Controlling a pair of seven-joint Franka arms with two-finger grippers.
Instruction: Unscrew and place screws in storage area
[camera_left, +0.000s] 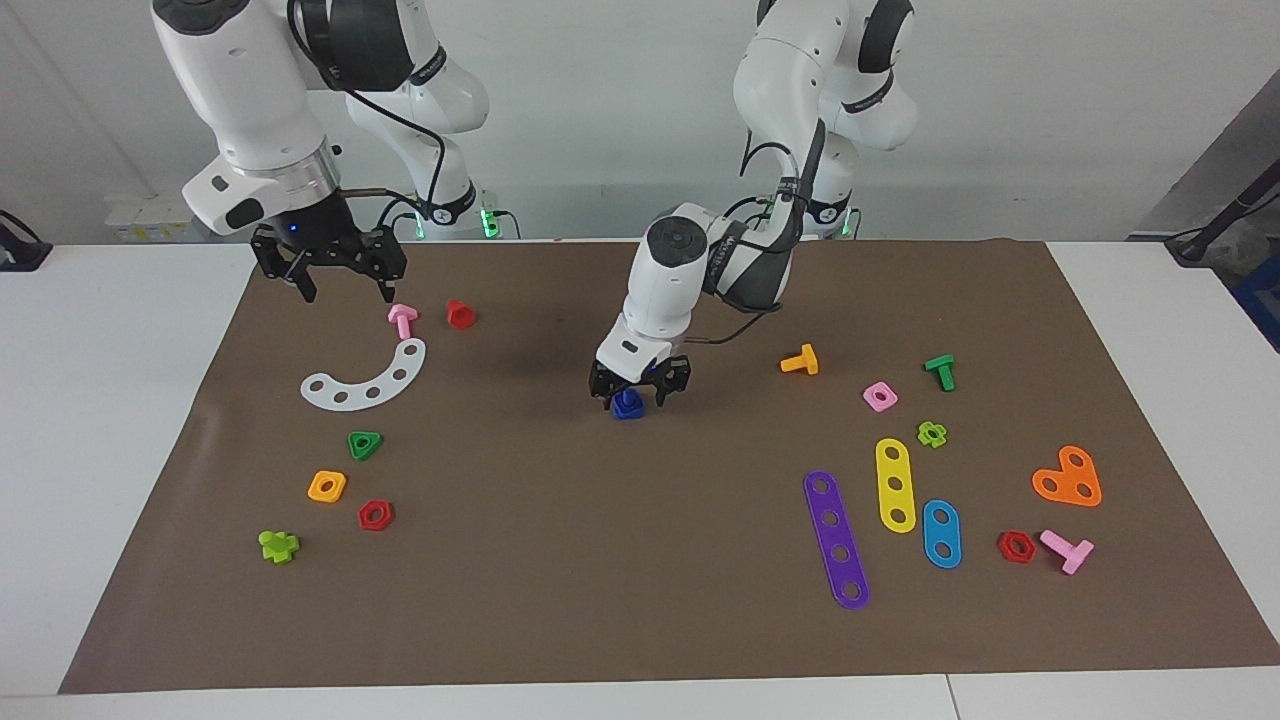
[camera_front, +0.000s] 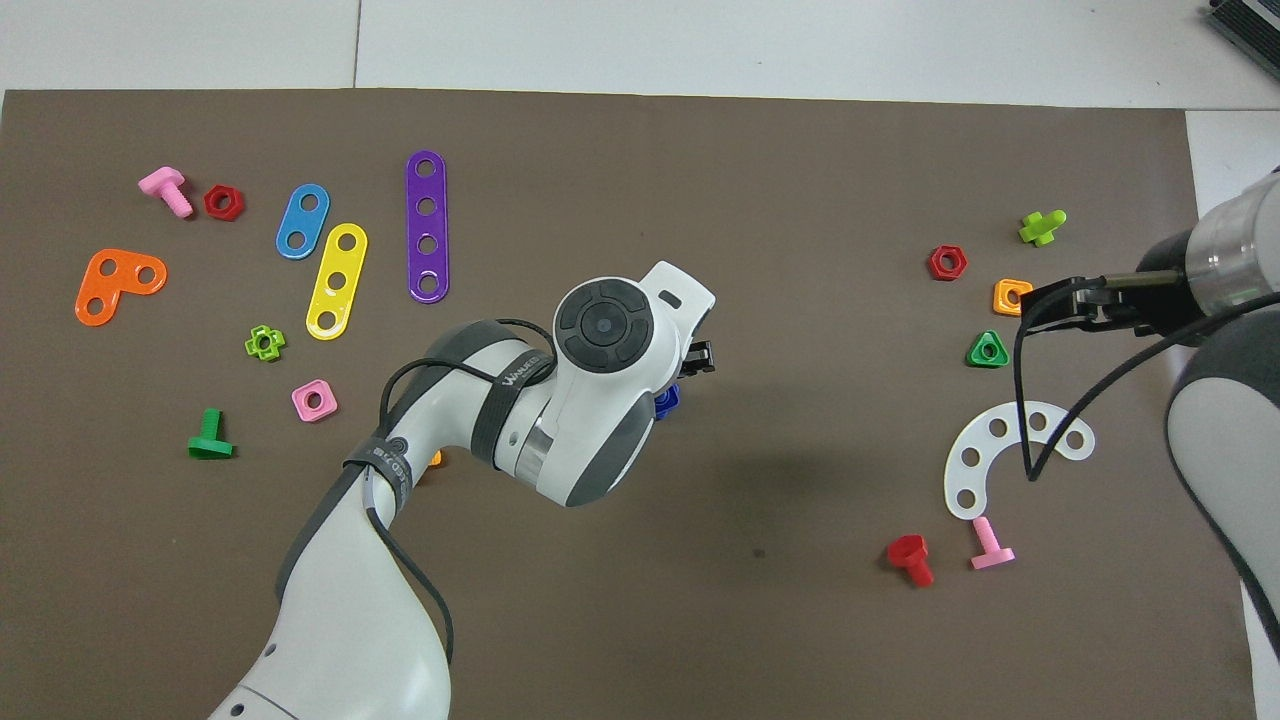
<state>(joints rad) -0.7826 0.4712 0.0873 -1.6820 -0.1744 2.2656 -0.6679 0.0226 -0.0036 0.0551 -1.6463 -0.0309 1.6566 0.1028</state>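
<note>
brown paper mat (camera_left: 560, 560) lying over the white worktop (camera_left: 110, 420), pale wall at the robots' end.

sitting near the middle of the mat: blue bolt (camera_left: 627, 404), resting on the paper, mostly hidden under the arm in the overhead view with only a blue edge (camera_front: 668, 400) peeking out. just above it: left hand (camera_left: 638, 392), still coming down to the bolt, fingers parted, not yet around it.

lying toward the right arm's end: storage area with white curved strip (camera_left: 368, 380), green triangular nut (camera_left: 365, 444), orange square nut (camera_left: 327, 486) and red hexagonal nut (camera_left: 375, 514), well apart from the blue bolt. sitting nearer to the robots than the strip: pink bolt (camera_left: 402, 319) and red bolt (camera_left: 460, 314). lying farther out: lime cross-shaped piece (camera_left: 278, 545).

hanging over the mat's edge near the pink bolt: right hand (camera_left: 340, 288), fingers spread apart, gripping nothing, waiting.

lying toward the left arm's end: orange bolt (camera_left: 800, 361), pink square nut (camera_left: 880, 396), green bolt (camera_left: 941, 370), purple strip (camera_left: 836, 538), yellow strip (camera_left: 895, 484) and blue strip (camera_left: 941, 533) side by side, orange heart-shaped plate (camera_left: 1068, 478).
</note>
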